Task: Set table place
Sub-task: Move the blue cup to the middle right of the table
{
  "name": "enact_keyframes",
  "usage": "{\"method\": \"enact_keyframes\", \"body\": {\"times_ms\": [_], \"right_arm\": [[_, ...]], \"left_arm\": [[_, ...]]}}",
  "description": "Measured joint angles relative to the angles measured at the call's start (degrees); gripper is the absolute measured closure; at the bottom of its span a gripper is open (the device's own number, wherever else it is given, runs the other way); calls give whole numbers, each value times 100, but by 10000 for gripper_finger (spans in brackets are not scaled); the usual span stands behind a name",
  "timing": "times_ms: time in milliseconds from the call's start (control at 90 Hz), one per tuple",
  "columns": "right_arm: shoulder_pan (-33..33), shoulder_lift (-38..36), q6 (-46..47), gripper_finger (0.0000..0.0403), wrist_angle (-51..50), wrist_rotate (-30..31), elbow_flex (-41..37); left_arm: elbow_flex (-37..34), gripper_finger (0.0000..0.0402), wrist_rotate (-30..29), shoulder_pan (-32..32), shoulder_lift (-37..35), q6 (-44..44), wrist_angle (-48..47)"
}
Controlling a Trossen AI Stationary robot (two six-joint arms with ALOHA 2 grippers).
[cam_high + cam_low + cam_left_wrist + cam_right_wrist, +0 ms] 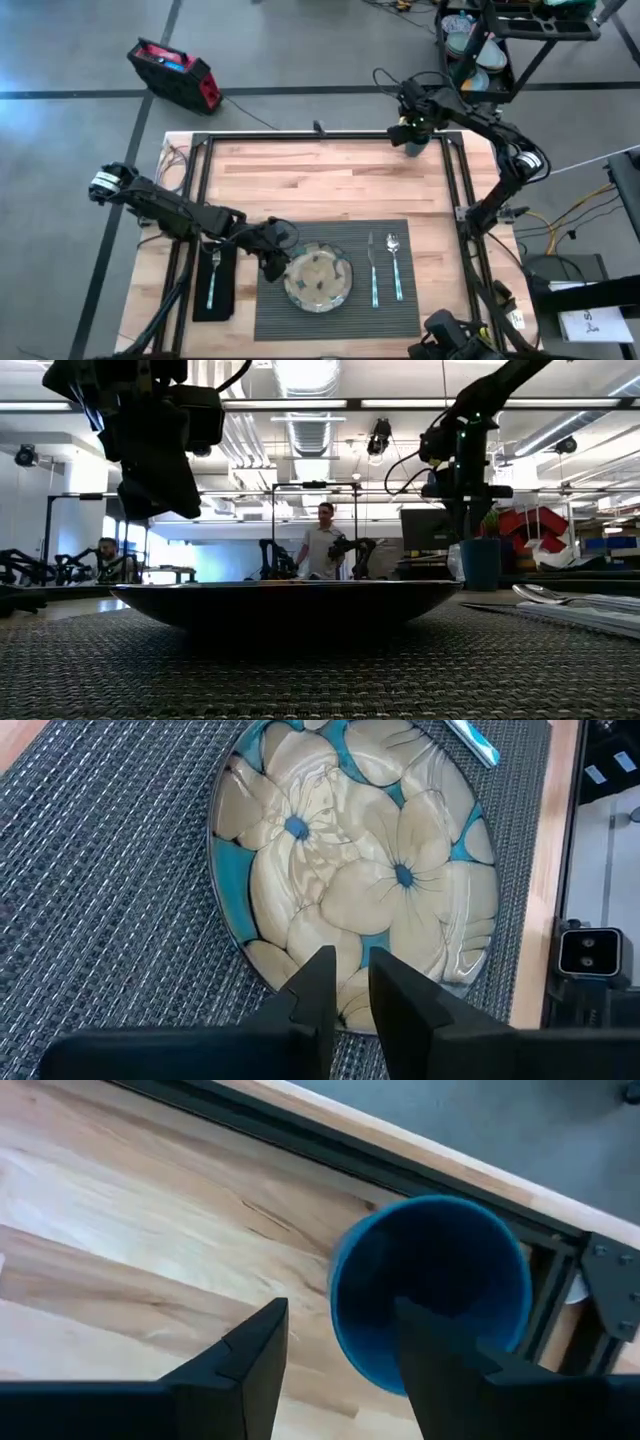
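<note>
From above, the left gripper hovers by the near-left rim of the flowered plate, which sits mid-placemat. The knife and spoon lie to the plate's right, and the fork rests on the black napkin to its left. The right gripper is over the blue cup at the far edge of the table, well apart from the setting.

At table height, the plate looks empty and the cup stands upright.

Past the left wrist, the fingers are nearly shut on nothing, over the plate's rim.

Past the right wrist, the fingers stand apart, one seemingly over the cup's mouth; the cup holds nothing I can see. A misjudged squeeze could tip it against the rail.
</note>
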Motion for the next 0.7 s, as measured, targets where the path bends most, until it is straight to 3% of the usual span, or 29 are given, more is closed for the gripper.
{"method": "enact_keyframes", "body": {"times_ms": [344,700], "right_arm": [[-2,28,146,254,552,1,-482],[-2,33,219,300,913,48,-1009]], "left_arm": [[-8,354,-4,0,2,17,13],[-94,359,-4,0,0,-26,13]]}}
